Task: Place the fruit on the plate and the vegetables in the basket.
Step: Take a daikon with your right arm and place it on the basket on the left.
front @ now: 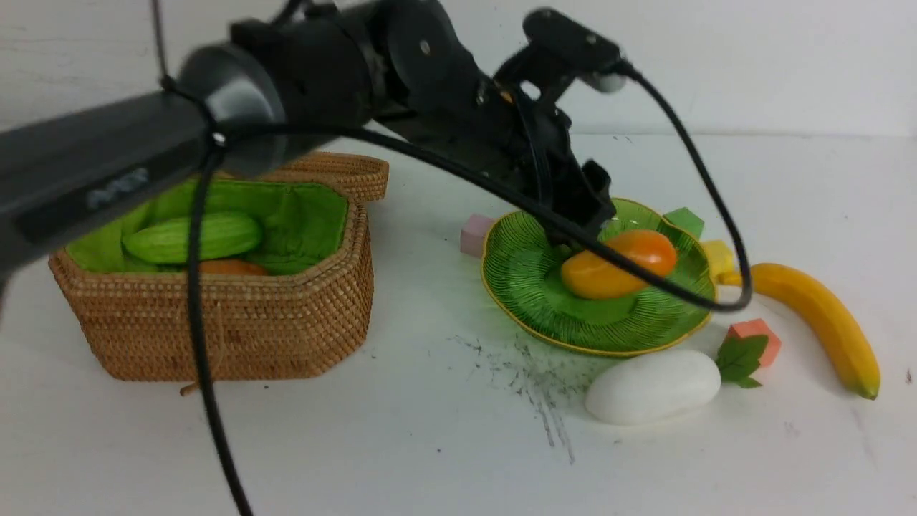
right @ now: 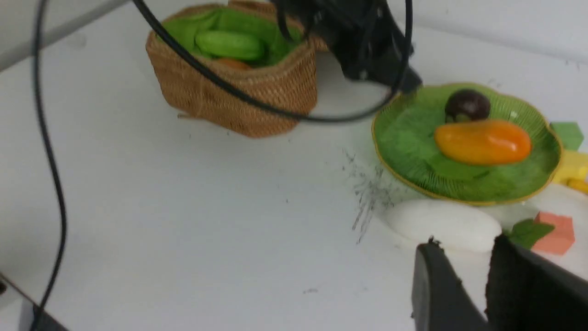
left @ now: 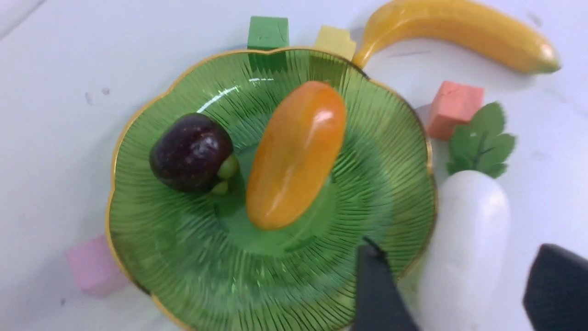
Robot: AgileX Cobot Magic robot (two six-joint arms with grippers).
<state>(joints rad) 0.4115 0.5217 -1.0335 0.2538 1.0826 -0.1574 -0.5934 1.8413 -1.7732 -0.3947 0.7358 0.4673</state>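
The green leaf-shaped plate (front: 544, 301) holds the orange-yellow mango (front: 620, 264) and the dark-purple mangosteen (left: 190, 151), which my left arm hides in the front view. The banana (front: 824, 322) lies on the table to the right of the plate. The white radish (front: 652, 387) lies in front of the plate. The wicker basket (front: 236, 330) holds the green gourd (front: 193, 236) and the potato (front: 229, 267). My left gripper (front: 580, 208) hovers over the plate, open and empty (left: 457, 248). My right gripper (right: 464, 241) is out of the front view, held high, jaws narrowly apart and empty.
Small cubes stand around the plate: pink (front: 476, 234), green (front: 684, 221), yellow (front: 718, 258) and salmon (front: 756, 340). The left arm and its cable (front: 200, 322) cross in front of the basket. Dark scuff marks (front: 537, 380) lie on the white table.
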